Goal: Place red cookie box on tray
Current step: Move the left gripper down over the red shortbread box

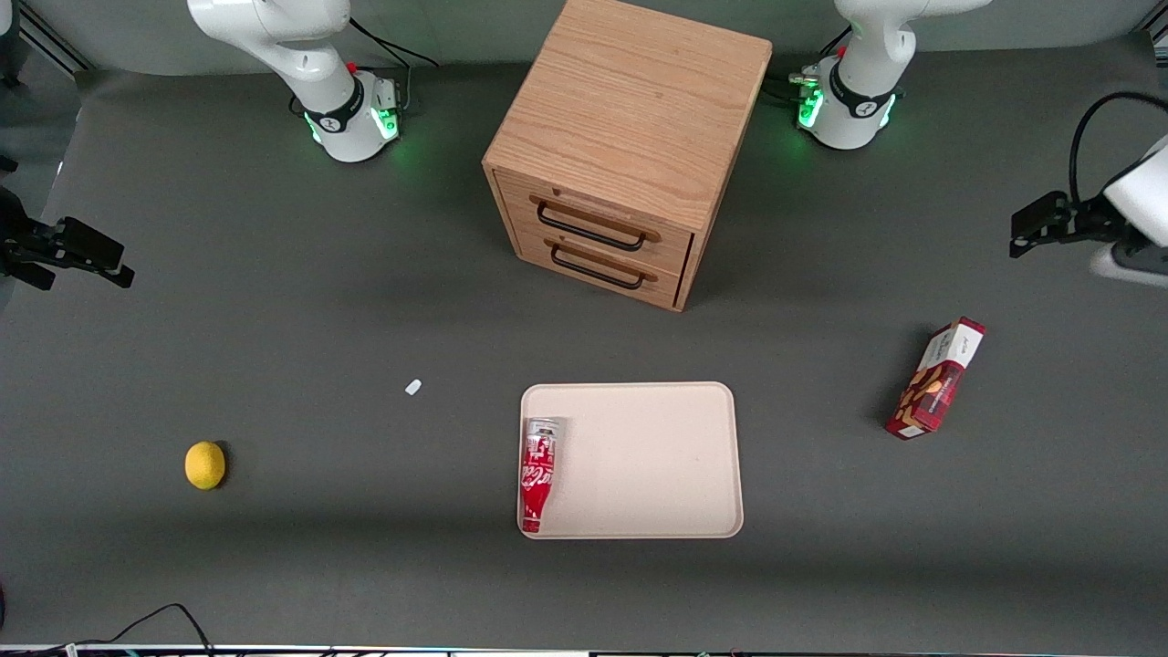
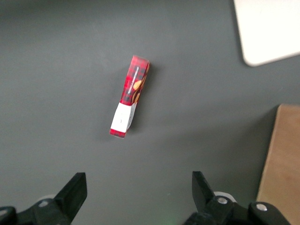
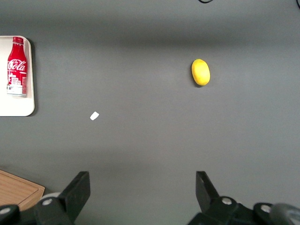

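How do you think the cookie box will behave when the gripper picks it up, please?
The cookie box looks like slim cardboard, so probably light and fairly stiff, though a hard squeeze might dent it. It rests on a narrow side, so a nudge could tip it flat. The open gripper hovers above it, not touching.

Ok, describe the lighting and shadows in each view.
Front view: even light, with soft shadows beside the red cookie box and drawer cabinet, plus green glow at the arm bases. Left wrist view: the open end effector hangs above the box, which casts a faint shadow. Right wrist view: the lemon is sharp.
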`<move>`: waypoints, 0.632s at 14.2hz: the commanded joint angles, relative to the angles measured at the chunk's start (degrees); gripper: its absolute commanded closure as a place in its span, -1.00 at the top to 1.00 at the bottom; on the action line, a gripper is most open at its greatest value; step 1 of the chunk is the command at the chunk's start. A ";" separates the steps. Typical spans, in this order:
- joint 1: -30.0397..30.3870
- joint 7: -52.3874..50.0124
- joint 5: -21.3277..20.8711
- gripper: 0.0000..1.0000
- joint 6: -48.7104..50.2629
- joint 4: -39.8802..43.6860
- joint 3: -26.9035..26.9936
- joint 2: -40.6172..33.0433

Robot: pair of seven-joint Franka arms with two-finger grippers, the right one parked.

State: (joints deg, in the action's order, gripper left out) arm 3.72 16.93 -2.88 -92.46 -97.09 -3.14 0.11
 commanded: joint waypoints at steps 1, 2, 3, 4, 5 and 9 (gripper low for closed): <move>0.32 3.98 -2.91 1.00 -3.77 -0.55 0.07 4.71; 0.41 5.03 -3.10 1.00 -4.57 -0.55 0.07 6.64; 0.49 5.73 -3.18 1.00 -5.27 -0.47 0.07 8.48; 0.50 6.79 -3.36 1.00 -7.89 -1.16 0.07 9.81; 0.58 8.36 -3.36 1.00 -12.44 -4.13 0.68 10.08; 0.76 11.01 -3.36 1.00 -30.65 -14.43 2.00 11.92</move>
State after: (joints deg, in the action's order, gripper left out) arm 4.27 26.53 -5.65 -117.15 -106.59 -1.38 12.61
